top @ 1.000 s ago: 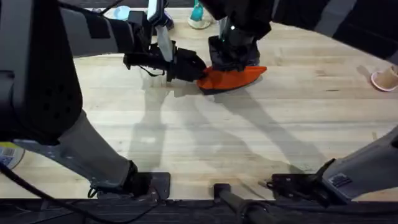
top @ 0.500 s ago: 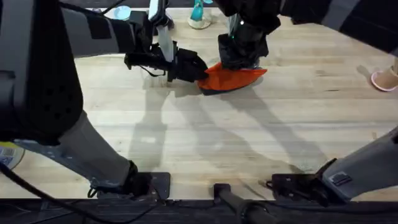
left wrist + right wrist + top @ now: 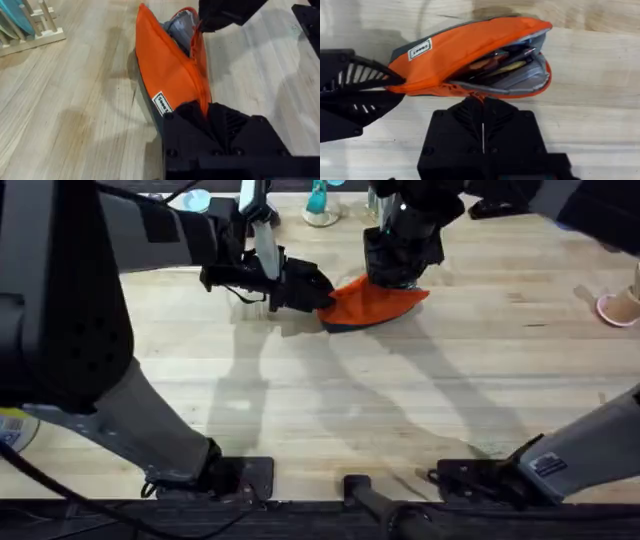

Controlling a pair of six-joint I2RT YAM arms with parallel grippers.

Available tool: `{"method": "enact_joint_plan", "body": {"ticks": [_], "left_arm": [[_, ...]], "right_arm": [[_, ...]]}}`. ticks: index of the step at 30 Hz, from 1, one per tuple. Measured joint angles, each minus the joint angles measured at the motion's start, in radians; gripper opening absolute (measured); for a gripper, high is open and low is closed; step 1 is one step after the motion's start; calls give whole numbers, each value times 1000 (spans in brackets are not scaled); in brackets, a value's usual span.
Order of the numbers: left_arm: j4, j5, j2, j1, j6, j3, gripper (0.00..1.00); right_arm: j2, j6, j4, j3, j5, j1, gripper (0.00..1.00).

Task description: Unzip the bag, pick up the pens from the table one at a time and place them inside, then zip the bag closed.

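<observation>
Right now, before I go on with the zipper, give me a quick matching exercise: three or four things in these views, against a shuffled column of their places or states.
Things:
1. orange fabric pencil pouch
2. left gripper
3. right gripper
4. small white label

States:
A. shut on the pouch's closed end
B. sewn on the pouch's orange side
C. partly unzipped, contents showing
D. shut at the zipper, along the open stretch

Pairs: 1-C, 2-A, 3-D, 4-B
</observation>
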Motion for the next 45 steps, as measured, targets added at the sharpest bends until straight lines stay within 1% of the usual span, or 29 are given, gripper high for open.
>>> {"method": "enact_joint_plan", "body": {"ticks": [19,28,37,45], "left_arm": [[-2,0,0,0,0,0,42],[-2,0,0,0,0,0,42],[-1,-1,0,1,-1,0,42],[-2,-1,0,1,-1,0,42]], "right_arm": [[11,-28,-35,1,-3,-90,32],[13,-75,-37,1,-26,-131,32],[13,-93,-36,0,-34,-189,32],[13,-105,-9,-47,-35,-237,32]]}}
